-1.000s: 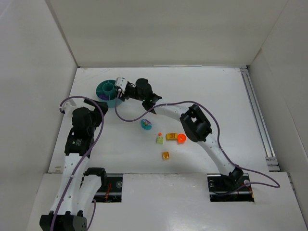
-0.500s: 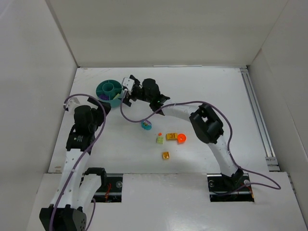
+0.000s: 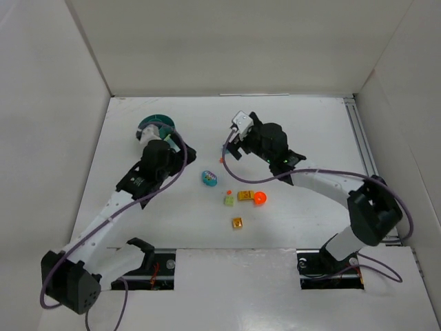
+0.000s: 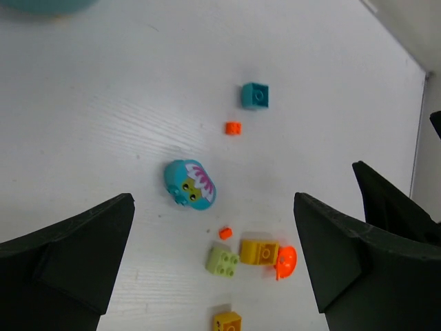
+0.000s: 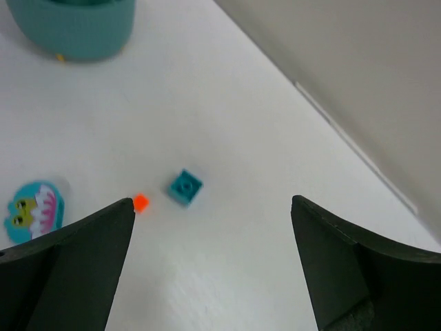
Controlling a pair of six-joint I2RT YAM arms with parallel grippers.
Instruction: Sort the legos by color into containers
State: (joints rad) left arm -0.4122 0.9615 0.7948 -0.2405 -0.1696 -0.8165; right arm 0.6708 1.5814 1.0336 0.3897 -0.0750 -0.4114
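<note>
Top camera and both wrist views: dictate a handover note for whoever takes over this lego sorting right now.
Left claw: open, empty, over the loose pieces.
Right claw: open, empty, with the teal square brick in view between its fingers.
Teal bowl: far left of the table, partly under the left arm; its contents are hidden.
Also loose on the table: teal oval piece, orange bit, second orange bit, lime brick, yellow brick, orange round piece, second yellow brick.
Done: cannot tell.
Left: all eight loose pieces into the bowl by colour.
</note>
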